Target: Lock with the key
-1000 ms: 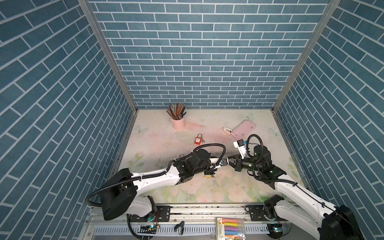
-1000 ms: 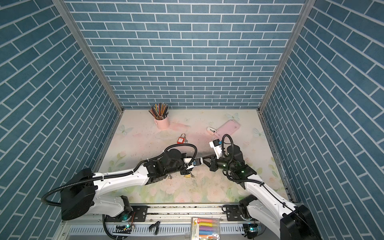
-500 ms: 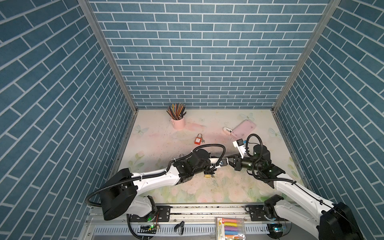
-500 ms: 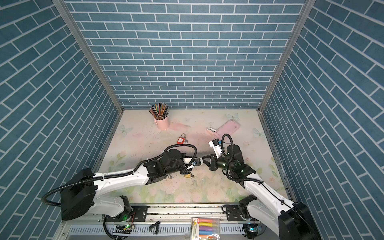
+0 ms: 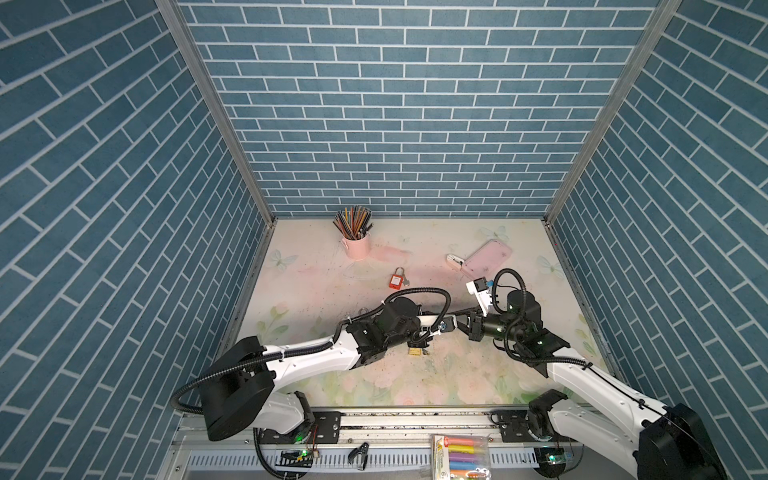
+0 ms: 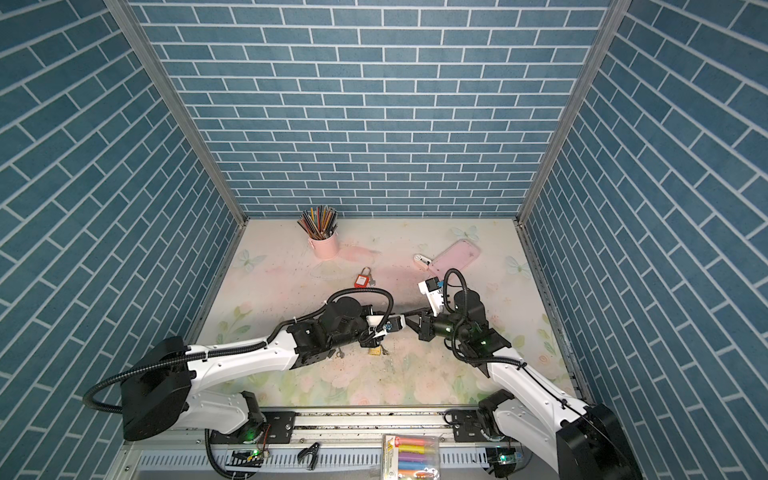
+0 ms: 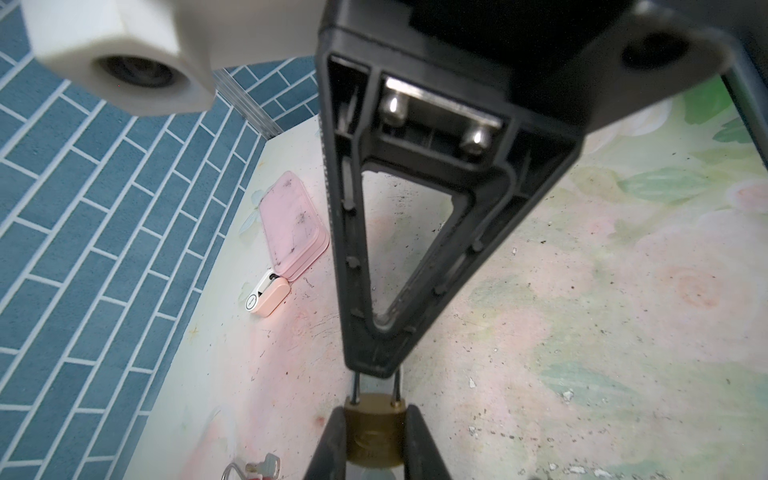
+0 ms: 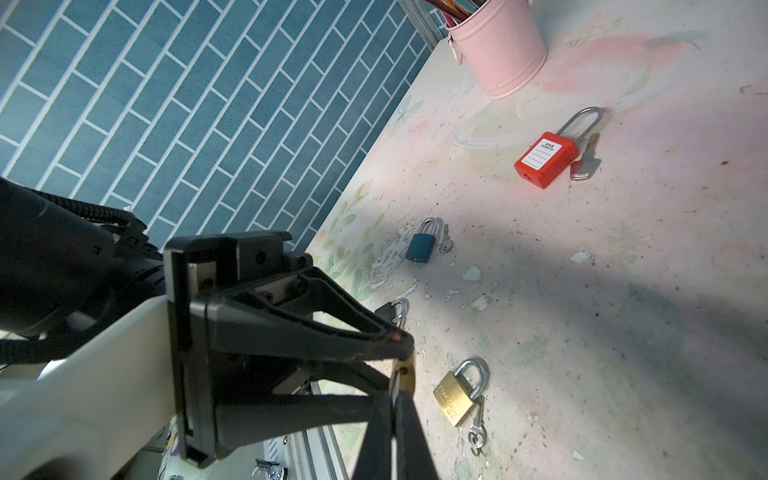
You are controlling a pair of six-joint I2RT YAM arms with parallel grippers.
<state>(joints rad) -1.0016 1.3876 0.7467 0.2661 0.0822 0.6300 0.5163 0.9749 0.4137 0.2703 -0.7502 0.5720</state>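
My left claw (image 7: 375, 415) is narrowed onto the small brass padlock (image 7: 376, 434). Its two black fingers sit on either side of the body and hold it in the air over the pale floral tabletop (image 8: 623, 299), near the middle of the front half in both top views. The lock's steel shackle (image 7: 354, 390) points toward my right claw (image 8: 395, 388), which is closed tight with its fingertips together. Its tip is set against the top of the shackle and hides the bow; whether it pinches the steel or only touches it I cannot tell. The keyhole end of the held lock is hidden between my left fingers. Beneath us a second brass padlock (image 8: 453, 399) lies flat with a small key on a ring (image 8: 478, 424) beside it. Farther back lie a dark blue padlock (image 8: 420, 247) and a red plastic-bodied padlock (image 8: 546, 160) with a silver key (image 8: 586, 162) just beside it. Beyond them is a pink metal bucket of coloured pencils (image 8: 503, 50).
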